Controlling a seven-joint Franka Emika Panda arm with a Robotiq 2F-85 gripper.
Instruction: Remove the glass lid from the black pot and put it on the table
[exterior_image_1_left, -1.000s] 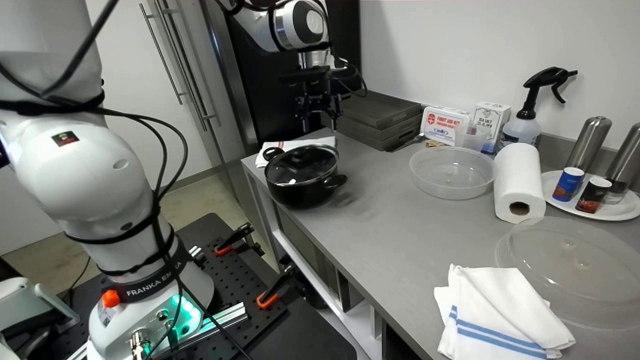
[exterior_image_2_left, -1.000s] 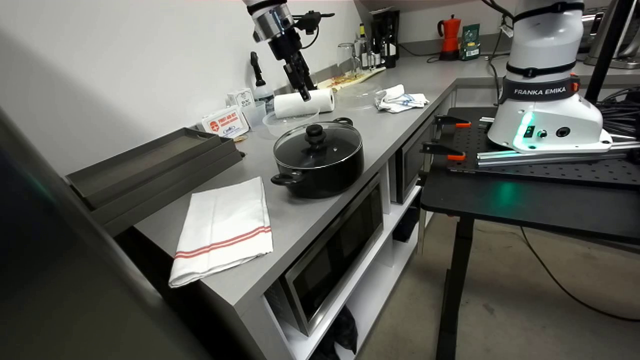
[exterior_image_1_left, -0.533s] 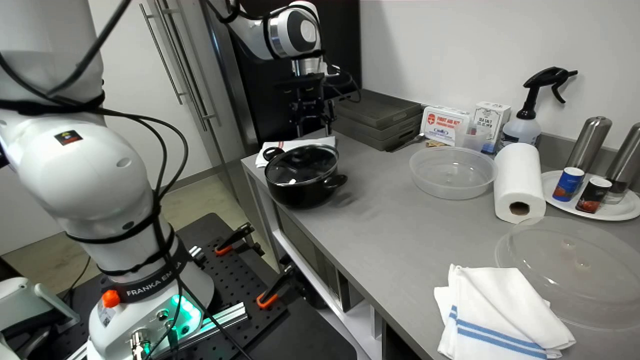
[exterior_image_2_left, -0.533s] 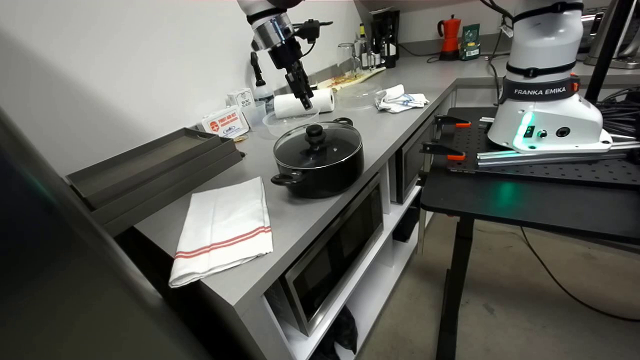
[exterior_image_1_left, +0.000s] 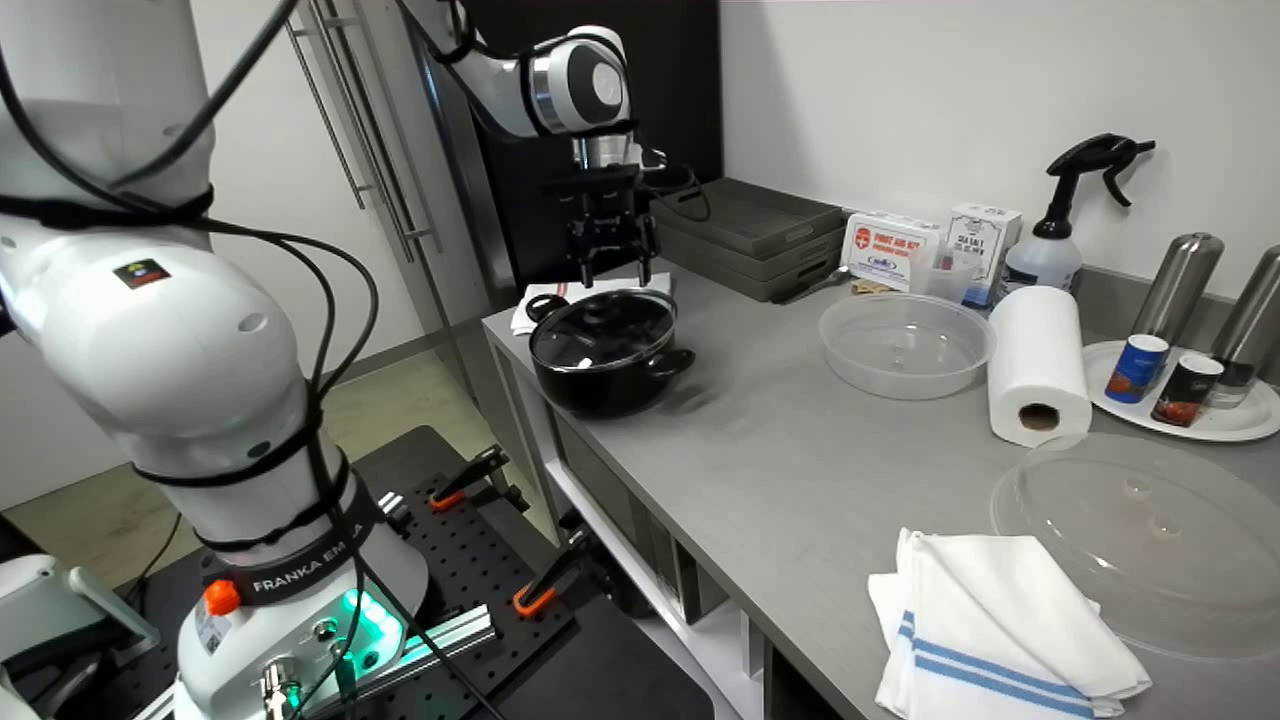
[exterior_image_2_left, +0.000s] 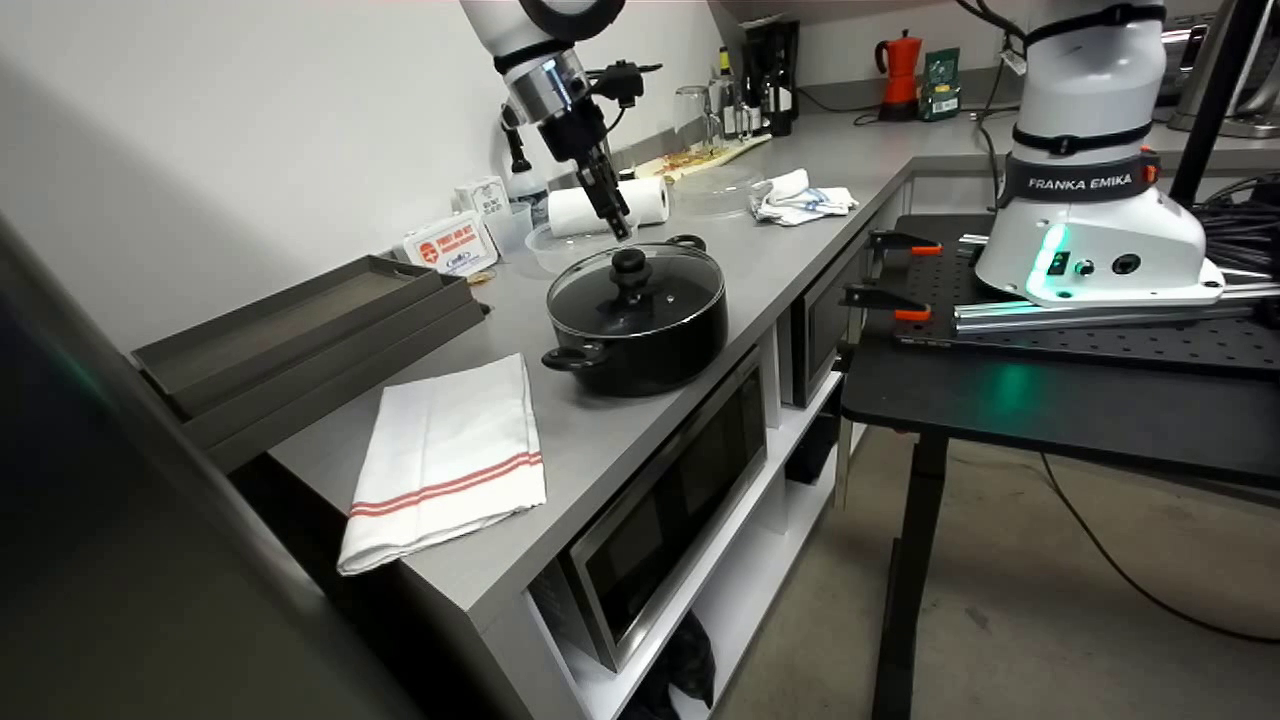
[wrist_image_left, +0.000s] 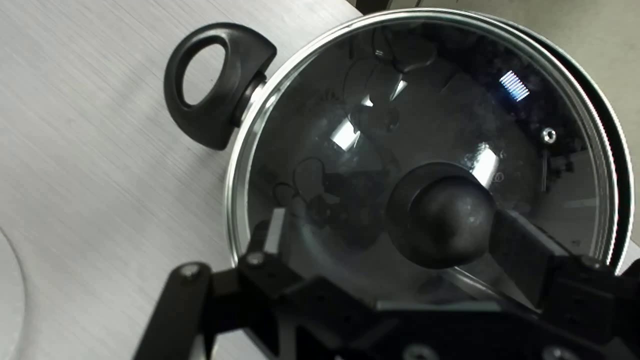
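Two fingers (wrist_image_left: 522, 255): spread wide on my gripper (exterior_image_1_left: 616, 279), pointing down above the black pot (exterior_image_2_left: 645, 358).
Knob (wrist_image_left: 452, 220): dark; my wrist view puts it between them, nearer the fingertip on the right of that view, and cannot tell me whether they touch, while both exterior views show my fingertips higher than it.
Glass lid (wrist_image_left: 420, 125): seated on the pot, its metal-ringed hole (wrist_image_left: 548, 135) clearest from my wrist.
Handles (exterior_image_2_left: 573, 357): both of the pot's show in both exterior views, a single one from my wrist.
Table (exterior_image_1_left: 780, 470): grey, carrying the pot near its front edge.
Red-striped cloth (exterior_image_2_left: 450, 435): near the pot, whole in an exterior view.
Dark trays (exterior_image_1_left: 770, 235): stacked by the wall (exterior_image_1_left: 900, 120), in both exterior views.
Clear bowl (exterior_image_1_left: 880, 378): between the trays and the paper-towel roll (exterior_image_1_left: 1038, 350), which lies on its side.
Red moka pot (exterior_image_2_left: 900, 75): well apart from all these, shown by an exterior view alone.
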